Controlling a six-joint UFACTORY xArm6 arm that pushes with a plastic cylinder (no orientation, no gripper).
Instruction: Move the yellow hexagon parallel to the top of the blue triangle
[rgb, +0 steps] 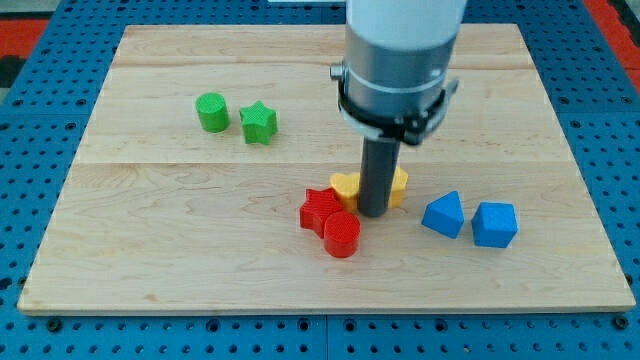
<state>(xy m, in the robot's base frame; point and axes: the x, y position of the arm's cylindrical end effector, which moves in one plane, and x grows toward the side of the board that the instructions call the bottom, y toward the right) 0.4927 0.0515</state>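
The yellow hexagon (399, 186) lies a little toward the bench's bottom edge from the middle, mostly hidden behind the rod, so its shape is hard to confirm from what pokes out on the view's right. A second yellow piece (345, 184) shows on the rod's left; its shape I cannot make out. My tip (374, 212) rests on the board between the two, touching or just beside both, which suggests it is set to shove the hexagon toward the right edge. There are no fingers to report: the arm ends in a plain rod, so nothing is spread or pinched, and any hold is only by pushing

The blue triangle (443, 214) sits just right of the hexagon and slightly nearer the bottom edge, apart from it. A blue cube (494, 223) stands just beside the triangle, further toward the right edge. For the hexagon to sit level with the triangle's top, I judge it needs only a short nudge, so the job looks well along but not finished

The red star (320, 209) and the red cylinder (342, 234) crowd the tip's left and lower side, touching each other; a careless sweep could drag them along. The green cylinder (211, 111) and green star (258, 122) stand well apart, toward the top left corner, out of the way
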